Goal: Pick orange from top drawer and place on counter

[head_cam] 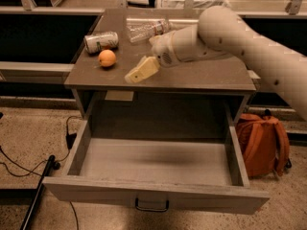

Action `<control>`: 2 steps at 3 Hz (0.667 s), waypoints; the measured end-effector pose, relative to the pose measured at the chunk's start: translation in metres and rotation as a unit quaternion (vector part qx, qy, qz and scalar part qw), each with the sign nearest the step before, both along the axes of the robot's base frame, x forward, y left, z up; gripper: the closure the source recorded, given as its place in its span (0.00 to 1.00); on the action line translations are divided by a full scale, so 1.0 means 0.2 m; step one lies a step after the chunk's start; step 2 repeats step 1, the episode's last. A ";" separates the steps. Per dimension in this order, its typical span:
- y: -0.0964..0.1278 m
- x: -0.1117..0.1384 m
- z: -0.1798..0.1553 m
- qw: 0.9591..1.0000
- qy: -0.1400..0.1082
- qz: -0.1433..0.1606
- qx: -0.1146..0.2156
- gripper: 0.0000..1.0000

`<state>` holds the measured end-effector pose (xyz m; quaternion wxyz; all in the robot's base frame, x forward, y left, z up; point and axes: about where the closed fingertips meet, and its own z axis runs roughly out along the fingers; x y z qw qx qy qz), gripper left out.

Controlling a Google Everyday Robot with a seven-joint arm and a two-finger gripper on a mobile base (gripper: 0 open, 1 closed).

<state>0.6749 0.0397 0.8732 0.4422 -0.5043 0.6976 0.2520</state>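
The orange (107, 58) rests on the counter (206, 75) near its left edge, just in front of a lying drink can (101, 41). My gripper (140, 71) hovers low over the counter's front middle, to the right of the orange and apart from it, open and empty. Its pale fingers (144, 68) point down and left. The top drawer (153, 195) is pulled fully out below the counter. Its inside looks empty, and its dark handle (151, 206) faces the front.
A clear plastic bottle (146, 28) lies at the back of the counter behind my arm. An orange backpack (261, 143) leans on the floor to the right of the drawer. A black pole (36, 195) and cables lie on the floor at the left.
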 end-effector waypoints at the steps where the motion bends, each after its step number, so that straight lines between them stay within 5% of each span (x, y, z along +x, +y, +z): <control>1: -0.06 -0.01 0.01 0.999 -0.033 0.012 -0.011 0.00; 2: -0.06 -0.01 0.01 0.999 -0.033 0.012 -0.011 0.00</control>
